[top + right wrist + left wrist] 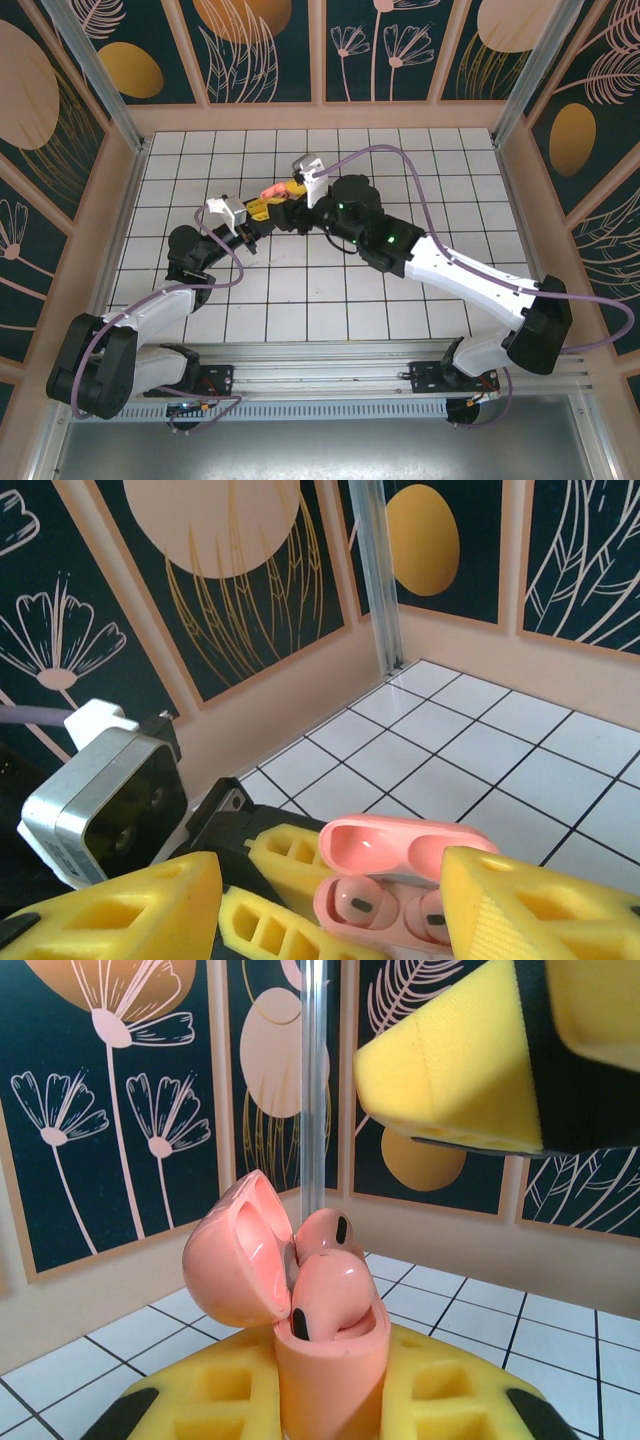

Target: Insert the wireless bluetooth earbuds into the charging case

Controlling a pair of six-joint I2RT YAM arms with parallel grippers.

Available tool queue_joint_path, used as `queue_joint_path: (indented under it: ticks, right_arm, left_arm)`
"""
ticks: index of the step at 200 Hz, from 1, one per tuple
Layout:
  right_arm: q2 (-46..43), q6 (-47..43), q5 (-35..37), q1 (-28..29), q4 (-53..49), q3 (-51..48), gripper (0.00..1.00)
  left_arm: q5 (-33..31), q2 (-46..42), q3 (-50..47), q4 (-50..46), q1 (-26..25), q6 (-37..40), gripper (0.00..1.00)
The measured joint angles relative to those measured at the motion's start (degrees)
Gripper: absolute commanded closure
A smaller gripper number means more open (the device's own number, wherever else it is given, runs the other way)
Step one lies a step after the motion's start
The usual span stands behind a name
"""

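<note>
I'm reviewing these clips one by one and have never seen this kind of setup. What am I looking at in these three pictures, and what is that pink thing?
Two robot arms are bolted to the near edge of a tiled table. The top picture comes from a fixed camera above and behind them; the other two come from cameras on each wrist, which is why yellow fingers crowd their edges.

The pink thing is a charging case for earbuds, lid open. The left gripper is shut on it, holding it upright above the tiles. Two pink earbuds sit in its sockets, though the nearer one looks not fully pushed down. The right gripper hovers open above and to one side of the case.
</note>
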Motion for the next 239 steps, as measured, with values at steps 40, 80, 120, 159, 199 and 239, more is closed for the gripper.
queue_joint_path:
  ticks: [40,80,120,159,199,239]
  right_arm:
    - [-1.97,3.23,-2.32,-3.56,-0.02,-0.76,0.39]
    - [-2.03,6.38,-6.64,-6.40,-0.50,-1.16,0.36]
    - [-0.04,10.38,-19.28,-11.13,-0.42,-0.61,0.35]
    - [5.29,12.35,-29.51,-12.24,-0.81,2.60,0.35]
    - [8.26,13.57,-36.92,-12.74,-0.59,5.03,0.38]
    - [8.24,14.97,-41.11,-13.73,1.03,4.87,0.42]
  left_arm:
    - [0.00,0.00,0.00,0.00,0.00,0.00,0.87]
    - [0.83,-0.02,0.00,0.02,0.00,0.00,0.87]
    - [3.98,-0.02,0.52,-0.04,0.00,-0.20,0.87]
    - [6.23,-0.35,0.68,-0.07,0.00,-0.74,0.87]
    - [7.21,-1.51,1.05,-0.35,0.00,-0.87,0.87]
    - [7.41,-2.16,1.31,-0.81,-0.02,-0.74,0.86]
